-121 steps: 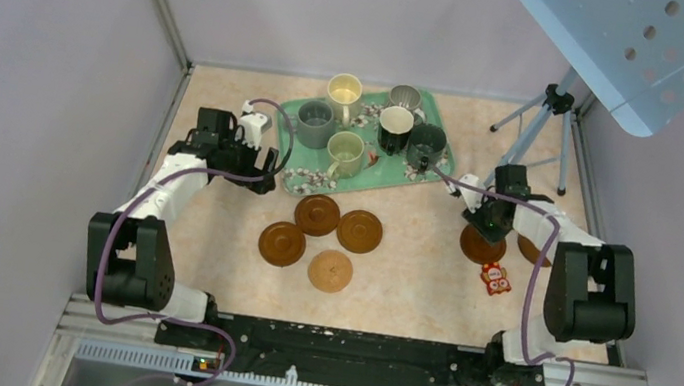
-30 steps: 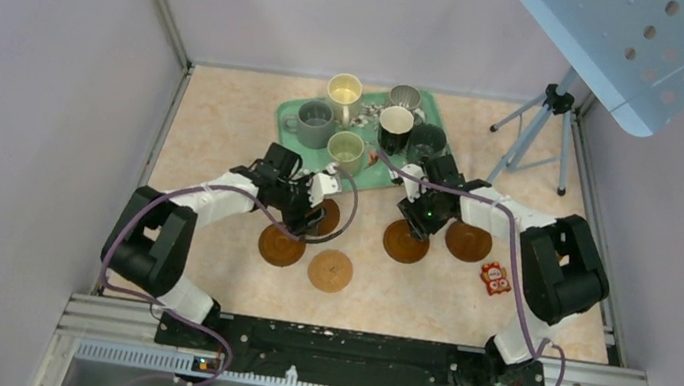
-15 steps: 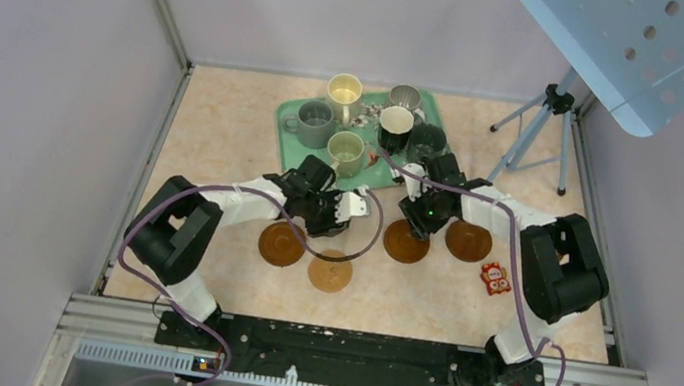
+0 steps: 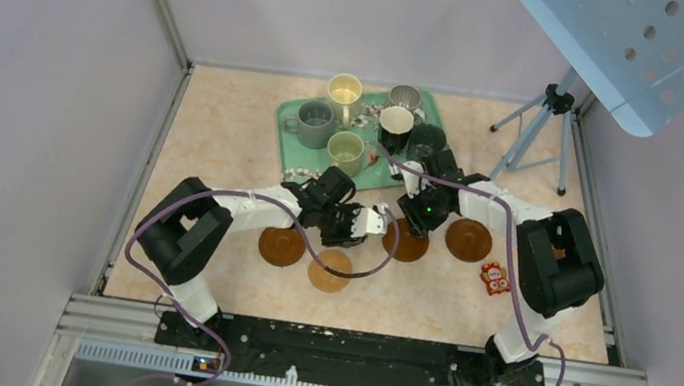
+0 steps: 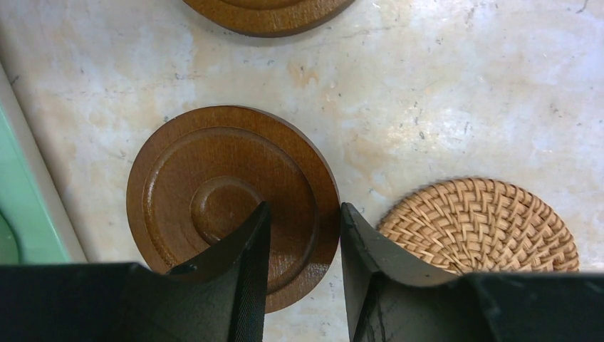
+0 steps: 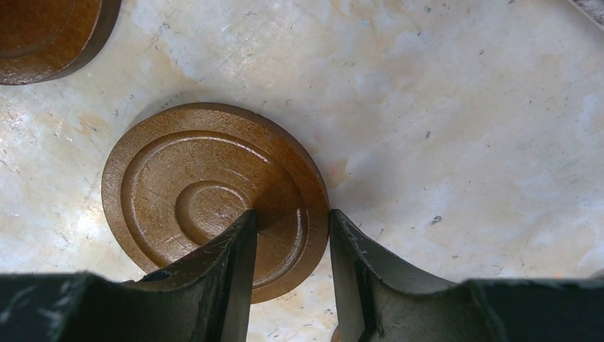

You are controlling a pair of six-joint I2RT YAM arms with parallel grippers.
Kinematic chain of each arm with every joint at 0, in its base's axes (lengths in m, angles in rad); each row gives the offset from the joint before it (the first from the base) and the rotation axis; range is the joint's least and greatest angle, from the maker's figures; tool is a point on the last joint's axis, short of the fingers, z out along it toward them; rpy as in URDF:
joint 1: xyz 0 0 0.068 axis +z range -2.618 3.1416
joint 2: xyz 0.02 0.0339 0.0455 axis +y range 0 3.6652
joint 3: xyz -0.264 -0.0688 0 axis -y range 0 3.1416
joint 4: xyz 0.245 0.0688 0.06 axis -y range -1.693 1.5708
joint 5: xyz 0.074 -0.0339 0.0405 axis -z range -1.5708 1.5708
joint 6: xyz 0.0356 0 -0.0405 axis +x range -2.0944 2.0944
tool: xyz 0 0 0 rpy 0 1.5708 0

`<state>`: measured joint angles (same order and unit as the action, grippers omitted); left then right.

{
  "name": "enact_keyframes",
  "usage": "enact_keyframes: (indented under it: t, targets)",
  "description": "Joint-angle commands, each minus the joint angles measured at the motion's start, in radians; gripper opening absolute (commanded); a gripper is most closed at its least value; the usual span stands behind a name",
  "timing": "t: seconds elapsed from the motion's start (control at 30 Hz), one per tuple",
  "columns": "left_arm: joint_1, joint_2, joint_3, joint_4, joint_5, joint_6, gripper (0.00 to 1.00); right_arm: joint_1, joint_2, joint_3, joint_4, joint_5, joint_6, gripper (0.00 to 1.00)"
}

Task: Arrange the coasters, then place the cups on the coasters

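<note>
Six cups [image 4: 345, 87] stand on the green tray [image 4: 290, 117] at the back. My left gripper [image 4: 360, 228] [image 5: 304, 214] is shut on a dark brown coaster [image 5: 214, 192], one finger on its centre ring and the other against its rim. From above, that disc is mostly hidden under the gripper. A woven tan coaster [image 5: 477, 224] [image 4: 330, 270] lies just beside it. My right gripper [image 4: 417, 219] [image 6: 292, 217] pinches the rim of another brown coaster [image 6: 192, 185] [image 4: 408, 248] the same way. Two more brown coasters lie at left [image 4: 281, 245] and right [image 4: 468, 239].
A small red trinket [image 4: 496, 278] sits near the right arm. A tripod [image 4: 546, 111] stands at the back right under a blue perforated panel [image 4: 642, 43]. Grey walls close in both sides. The tray's edge [image 5: 14, 214] shows at the left of the left wrist view.
My left gripper has closed on its coaster and slid it to the right, toward the coaster in my right gripper. The right gripper has moved to the left.
</note>
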<state>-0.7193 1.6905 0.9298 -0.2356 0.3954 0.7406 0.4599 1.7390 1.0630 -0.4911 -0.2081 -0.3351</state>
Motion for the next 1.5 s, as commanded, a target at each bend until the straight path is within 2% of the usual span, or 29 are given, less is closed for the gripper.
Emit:
enact_keyframes:
  t: [0.0,0.23,0.33,0.43,0.53,0.63,0.83,1.07,1.2,1.33,1.47]
  targets:
    - [-0.009,-0.039,-0.062,-0.118,0.019,-0.012,0.26,-0.012,0.019,0.034,0.028,0.003,0.007,0.40]
    - [-0.010,-0.096,-0.105,-0.137,0.011,-0.019,0.28,-0.008,0.020,0.046,0.013,-0.047,-0.004,0.42]
    - [-0.009,-0.093,-0.095,-0.118,-0.012,-0.037,0.35,0.001,0.018,0.057,0.005,-0.058,-0.004,0.46]
    - [-0.001,-0.085,-0.025,-0.126,-0.078,-0.115,0.46,0.003,0.005,0.088,-0.013,-0.081,0.005,0.52]
    - [0.066,-0.102,0.071,-0.181,-0.044,-0.180,0.54,0.003,-0.019,0.142,-0.034,-0.090,0.010,0.61]
    - [0.160,-0.183,0.106,-0.235,0.032,-0.191,0.62,0.003,-0.055,0.192,-0.058,-0.093,0.016,0.65]
    - [0.316,-0.346,0.010,-0.316,0.014,-0.130,0.71,0.003,-0.141,0.198,-0.106,-0.116,0.019,0.68]
    - [0.475,-0.391,-0.165,-0.284,-0.045,-0.091,0.72,-0.001,-0.220,0.111,-0.110,-0.155,0.027,0.69]
    - [0.485,-0.368,-0.208,-0.222,-0.084,-0.111,0.73,-0.047,-0.233,0.088,-0.120,-0.182,0.021,0.69]
    - [0.485,-0.325,-0.230,-0.153,-0.115,-0.122,0.72,-0.151,-0.247,0.065,-0.111,-0.250,0.024,0.69]
    - [0.487,-0.279,-0.233,-0.111,-0.158,-0.130,0.66,-0.236,-0.270,0.027,-0.091,-0.280,0.021,0.68]
